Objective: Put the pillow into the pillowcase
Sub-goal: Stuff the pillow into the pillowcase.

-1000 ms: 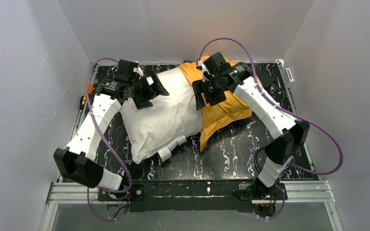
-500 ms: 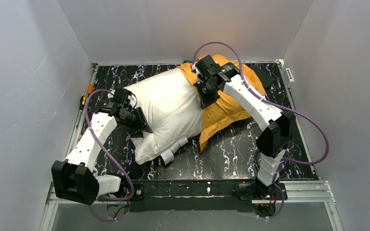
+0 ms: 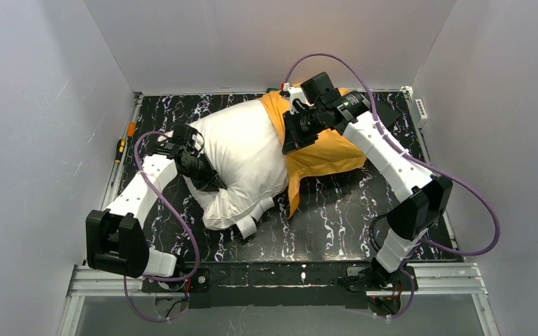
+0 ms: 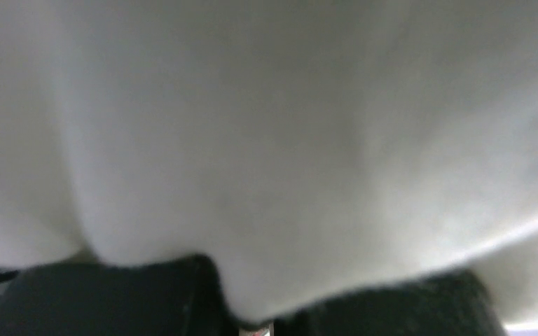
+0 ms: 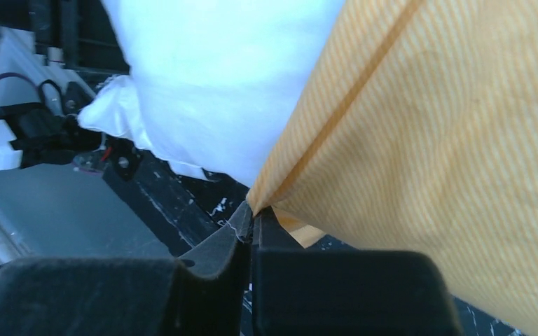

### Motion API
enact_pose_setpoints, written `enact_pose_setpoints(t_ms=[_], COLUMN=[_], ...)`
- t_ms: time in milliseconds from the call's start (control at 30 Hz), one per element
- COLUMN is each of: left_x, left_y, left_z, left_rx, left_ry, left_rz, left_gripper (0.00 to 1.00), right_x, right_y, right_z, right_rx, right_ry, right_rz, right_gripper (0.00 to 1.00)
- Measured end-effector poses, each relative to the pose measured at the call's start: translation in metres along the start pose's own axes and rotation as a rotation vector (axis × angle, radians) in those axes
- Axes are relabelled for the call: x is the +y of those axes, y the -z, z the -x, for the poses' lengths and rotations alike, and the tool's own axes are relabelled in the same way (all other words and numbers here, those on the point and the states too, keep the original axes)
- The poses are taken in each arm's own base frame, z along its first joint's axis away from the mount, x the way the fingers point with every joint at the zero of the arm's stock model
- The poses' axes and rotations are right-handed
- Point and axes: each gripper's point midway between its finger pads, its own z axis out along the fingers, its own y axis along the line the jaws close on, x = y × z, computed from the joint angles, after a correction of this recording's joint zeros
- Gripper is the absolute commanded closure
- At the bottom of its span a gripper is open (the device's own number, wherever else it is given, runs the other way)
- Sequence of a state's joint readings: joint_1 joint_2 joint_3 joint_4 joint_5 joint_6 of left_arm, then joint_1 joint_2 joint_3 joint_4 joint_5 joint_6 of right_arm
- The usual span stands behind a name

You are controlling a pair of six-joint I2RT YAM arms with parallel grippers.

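Observation:
The plump white pillow [image 3: 242, 157] lies mid-table, its far right end inside the orange pillowcase [image 3: 322, 150]. My left gripper [image 3: 207, 175] is pressed into the pillow's left side. In the left wrist view white pillow fabric [image 4: 266, 126] fills the frame and a fold of it dips between the shut fingers of the left gripper [image 4: 256, 318]. My right gripper [image 3: 291, 136] sits at the pillowcase's opening. In the right wrist view the right gripper [image 5: 252, 217] is shut on the hem of the striped orange pillowcase [image 5: 434, 140], with the pillow [image 5: 217, 84] just beyond.
The black marbled table [image 3: 336, 224] is walled in white on three sides. A screwdriver [image 3: 120, 148] lies along the left edge. A white power strip [image 3: 420, 108] sits at the back right corner. White tags [image 3: 249, 225] stick out at the pillow's near corner.
My left gripper came down from the pillow's far left corner to its left side and shut on the fabric, bunching the pillow rightward. My right gripper shut on the pillowcase hem.

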State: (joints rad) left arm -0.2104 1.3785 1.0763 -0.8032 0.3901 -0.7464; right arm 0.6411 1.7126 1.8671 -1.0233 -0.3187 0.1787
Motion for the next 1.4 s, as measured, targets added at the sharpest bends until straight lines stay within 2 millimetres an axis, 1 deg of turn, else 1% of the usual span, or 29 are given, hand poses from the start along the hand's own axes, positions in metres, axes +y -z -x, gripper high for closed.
enact_pose_setpoints(t_ms=[100,167,300,400,433,500,567,633,700,767,800,867,900,933,1000,1033,1067,1167,1233,1267,1333,1400], left_x=[-0.006,-0.012,-0.025,-0.048,-0.052,-0.066,-0.083,-0.095,-0.1,-0.097,-0.096,-0.096,-0.094,-0.093,-0.089,-0.087,-0.085,-0.08,-0.076,-0.075,-0.075,-0.075], left_y=[-0.002,-0.004,-0.011,-0.016,-0.019,-0.023,-0.025,-0.026,-0.026,-0.026,-0.026,-0.024,-0.023,-0.022,-0.017,-0.014,-0.011,-0.005,-0.005,-0.006,-0.008,-0.008], left_z=[0.002,0.003,0.003,0.008,0.007,0.009,0.014,0.019,0.022,0.022,0.021,0.019,0.016,0.013,0.006,0.002,-0.002,-0.016,-0.025,-0.029,-0.033,-0.034], left_rx=[-0.007,-0.012,-0.011,-0.015,-0.008,-0.012,-0.021,-0.033,-0.048,-0.05,-0.052,-0.056,-0.06,-0.063,-0.077,-0.083,-0.086,-0.082,-0.062,-0.051,-0.033,-0.027], left_ry=[0.024,0.035,0.046,0.04,0.035,0.025,0.007,-0.003,-0.011,-0.01,-0.014,-0.028,-0.038,-0.047,-0.07,-0.081,-0.091,-0.117,-0.126,-0.129,-0.132,-0.133], left_rz=[-0.018,-0.029,-0.034,-0.038,-0.033,-0.033,-0.039,-0.044,-0.043,-0.03,-0.027,-0.03,-0.032,-0.036,-0.051,-0.058,-0.067,-0.087,-0.095,-0.097,-0.102,-0.105], left_gripper=[1.0,1.0,1.0,1.0,1.0,1.0,1.0,1.0,1.0,1.0,1.0,1.0,1.0,1.0,1.0,1.0,1.0,1.0,1.0,1.0,1.0,1.0], right_x=[0.011,0.018,0.03,0.038,0.041,0.047,0.055,0.062,0.064,0.062,0.059,0.048,0.041,0.034,0.018,0.012,0.008,0.003,-0.002,-0.005,-0.013,-0.027], right_y=[-0.001,-0.004,-0.018,-0.036,-0.043,-0.051,-0.057,-0.064,-0.069,-0.069,-0.067,-0.062,-0.058,-0.056,-0.048,-0.044,-0.041,-0.027,-0.018,-0.014,-0.006,0.0], right_z=[0.007,0.01,0.017,0.021,0.023,0.029,0.038,0.044,0.043,0.04,0.039,0.037,0.036,0.035,0.034,0.034,0.035,0.038,0.045,0.049,0.057,0.067], right_rx=[-0.019,-0.031,-0.025,0.003,0.013,0.02,-0.003,-0.032,-0.029,-0.011,-0.009,-0.004,0.0,0.0,-0.001,-0.006,-0.011,-0.041,-0.077,-0.097,-0.137,-0.18], right_ry=[0.007,0.001,-0.045,-0.093,-0.114,-0.155,-0.206,-0.264,-0.321,-0.356,-0.359,-0.363,-0.365,-0.363,-0.351,-0.333,-0.313,-0.226,-0.167,-0.14,-0.103,-0.085], right_rz=[0.081,0.136,0.25,0.342,0.379,0.436,0.507,0.581,0.634,0.656,0.653,0.621,0.595,0.567,0.492,0.454,0.421,0.327,0.263,0.231,0.167,0.093], right_gripper=[0.93,0.98,0.99,0.99,0.99,0.99,0.99,0.99,0.99,0.99,0.99,0.99,0.93,0.83,0.7,0.6,0.49,0.23,0.16,0.15,0.14,0.14])
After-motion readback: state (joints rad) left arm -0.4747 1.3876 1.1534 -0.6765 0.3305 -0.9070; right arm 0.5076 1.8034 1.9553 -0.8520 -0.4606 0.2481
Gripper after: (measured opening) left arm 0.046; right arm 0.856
